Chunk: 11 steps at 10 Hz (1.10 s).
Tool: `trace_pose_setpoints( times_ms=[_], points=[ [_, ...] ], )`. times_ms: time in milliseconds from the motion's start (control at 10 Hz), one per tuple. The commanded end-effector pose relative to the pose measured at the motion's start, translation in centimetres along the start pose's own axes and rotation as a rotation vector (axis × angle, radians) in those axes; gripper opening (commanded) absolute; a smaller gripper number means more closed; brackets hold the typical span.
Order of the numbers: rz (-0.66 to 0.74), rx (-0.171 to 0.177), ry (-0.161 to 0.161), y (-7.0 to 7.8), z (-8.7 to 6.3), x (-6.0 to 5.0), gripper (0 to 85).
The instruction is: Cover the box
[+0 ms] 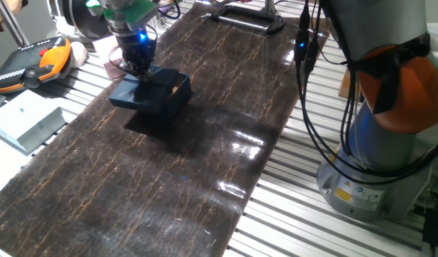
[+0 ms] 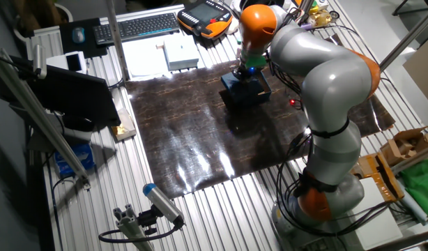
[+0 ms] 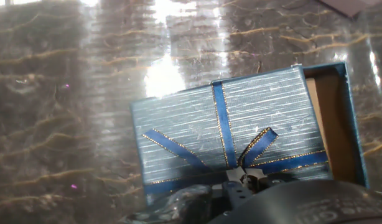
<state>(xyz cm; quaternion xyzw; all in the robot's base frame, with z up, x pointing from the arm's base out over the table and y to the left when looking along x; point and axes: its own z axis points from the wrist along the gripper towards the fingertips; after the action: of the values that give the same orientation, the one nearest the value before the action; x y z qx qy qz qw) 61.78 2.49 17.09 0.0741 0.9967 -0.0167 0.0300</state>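
Note:
The navy box (image 1: 175, 91) stands on the dark mat at the far left; in the hand view its open brown inside (image 3: 331, 118) shows at the right. The flat navy lid (image 1: 128, 93) with a ribbon bow (image 3: 250, 163) lies tilted over the box's left part, shifted off it so the right side stays uncovered. My gripper (image 1: 138, 69) is right above the lid, its fingers closed at the bow. In the other fixed view the gripper (image 2: 249, 70) sits over the box (image 2: 247, 90).
A pale box (image 1: 30, 121) lies left of the mat (image 1: 205, 178), with an orange-black teach pendant (image 1: 30, 63) behind it. The robot's base (image 1: 376, 164) and cables stand at the right. A keyboard (image 2: 137, 26) lies beyond the mat.

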Motion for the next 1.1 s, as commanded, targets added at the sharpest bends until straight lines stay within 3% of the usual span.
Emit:
trace_pose_setpoints(
  times_ms=[0,300,500,700,1000],
  points=[
    [0.013,0.000,-0.002,0.01,0.00,0.00,0.7],
    [-0.005,0.018,0.004,0.01,0.00,0.00,0.7],
    [0.008,0.006,-0.002,0.01,0.00,0.00,0.7],
    [0.060,-0.005,-0.024,0.01,0.00,0.00,0.7],
    [0.000,-0.001,-0.039,-0.19,0.03,-0.14,0.7]
  ],
)
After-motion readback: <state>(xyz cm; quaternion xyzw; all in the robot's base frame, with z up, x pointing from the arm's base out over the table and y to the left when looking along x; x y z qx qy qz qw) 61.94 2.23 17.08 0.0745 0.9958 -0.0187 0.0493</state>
